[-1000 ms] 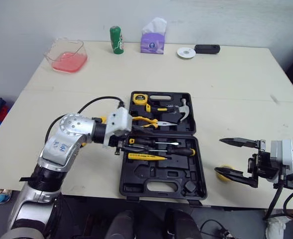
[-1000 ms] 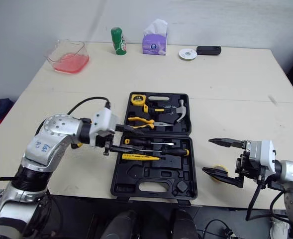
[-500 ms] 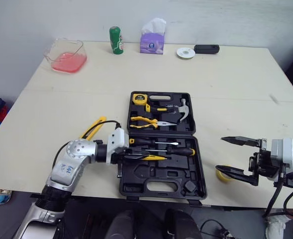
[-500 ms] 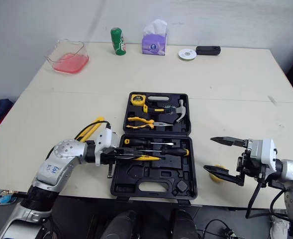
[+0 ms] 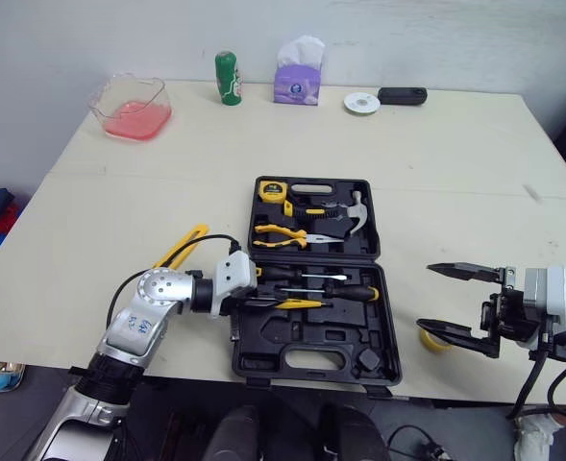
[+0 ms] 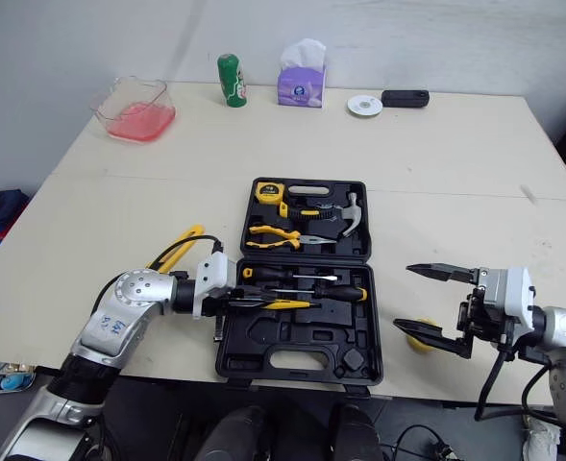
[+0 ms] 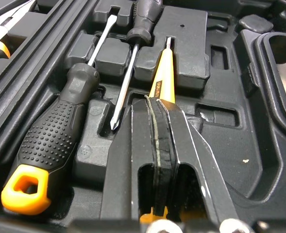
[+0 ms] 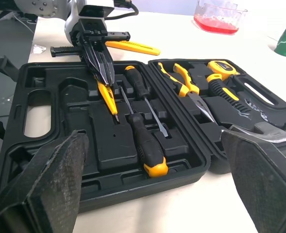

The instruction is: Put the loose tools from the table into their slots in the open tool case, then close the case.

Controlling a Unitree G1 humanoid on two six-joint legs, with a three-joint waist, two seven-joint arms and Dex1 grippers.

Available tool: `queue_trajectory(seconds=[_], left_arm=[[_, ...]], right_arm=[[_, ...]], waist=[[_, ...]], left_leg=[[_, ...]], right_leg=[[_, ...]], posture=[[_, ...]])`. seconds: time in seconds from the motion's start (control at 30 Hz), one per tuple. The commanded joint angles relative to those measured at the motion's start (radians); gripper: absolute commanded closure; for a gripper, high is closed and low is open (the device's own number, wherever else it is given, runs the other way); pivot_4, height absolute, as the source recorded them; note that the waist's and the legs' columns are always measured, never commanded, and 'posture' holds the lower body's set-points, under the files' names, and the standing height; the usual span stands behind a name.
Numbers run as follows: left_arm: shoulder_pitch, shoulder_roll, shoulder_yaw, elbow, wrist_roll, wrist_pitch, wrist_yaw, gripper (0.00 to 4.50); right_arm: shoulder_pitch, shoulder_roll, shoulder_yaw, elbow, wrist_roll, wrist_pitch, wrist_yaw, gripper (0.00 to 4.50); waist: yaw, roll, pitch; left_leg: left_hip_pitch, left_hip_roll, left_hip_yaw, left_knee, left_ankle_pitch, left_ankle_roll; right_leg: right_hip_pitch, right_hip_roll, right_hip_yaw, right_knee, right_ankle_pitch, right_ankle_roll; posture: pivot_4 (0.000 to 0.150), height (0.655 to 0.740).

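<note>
The tool case [image 5: 297,334] is black, the tester screwdriver [image 7: 161,82] yellow, the can [image 5: 227,77] green, the tissue box [image 5: 296,84] purple

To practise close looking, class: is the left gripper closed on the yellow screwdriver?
No, the left gripper is shut empty over the yellow screwdriver, whose shaft sticks out past it.

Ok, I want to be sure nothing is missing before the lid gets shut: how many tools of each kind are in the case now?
Black-handled screwdrivers: 2
Yellow screwdriver, under the left gripper: 1
Pliers: 1
Hammer: 1
Tape measure: 1
Total: 6
</note>
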Motion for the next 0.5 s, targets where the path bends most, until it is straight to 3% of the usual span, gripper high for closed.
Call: queue_trajectory(seconds=[0.03,0.4,0.5], left_arm=[[0.015,0.02,-0.052,0.03,0.064,0.013,0.006,4.46],[0.031,0.075,-0.161,0.073,0.163,0.048,0.002,4.46],[0.024,0.071,-0.161,0.079,0.167,0.051,0.02,4.46]], right_arm=[[0.01,0.0,-0.019,0.008,0.005,-0.035,0.018,0.0],[0.004,0.006,-0.002,0.013,-0.001,-0.049,0.008,0.0],[0.0,0.005,0.0,0.011,-0.002,-0.047,0.004,0.0]], waist=[[0.001,0.0,-0.001],[-0.002,0.005,-0.008],[-0.003,0.006,-0.009]], left_leg=[[0.0,0.0,0.0,0.0,0.0,0.0],[0.004,0.0,0.001,-0.001,-0.001,0.0],[0.013,0.001,0.005,-0.005,-0.001,0.0]], right_leg=[[0.0,0.0,0.0,0.0,0.0,0.0],[0.003,-0.001,0.002,0.0,0.0,0.0],[0.009,-0.002,0.006,-0.003,0.0,0.0]], posture=[[0.15,0.74],[0.15,0.74],[0.15,0.74]])
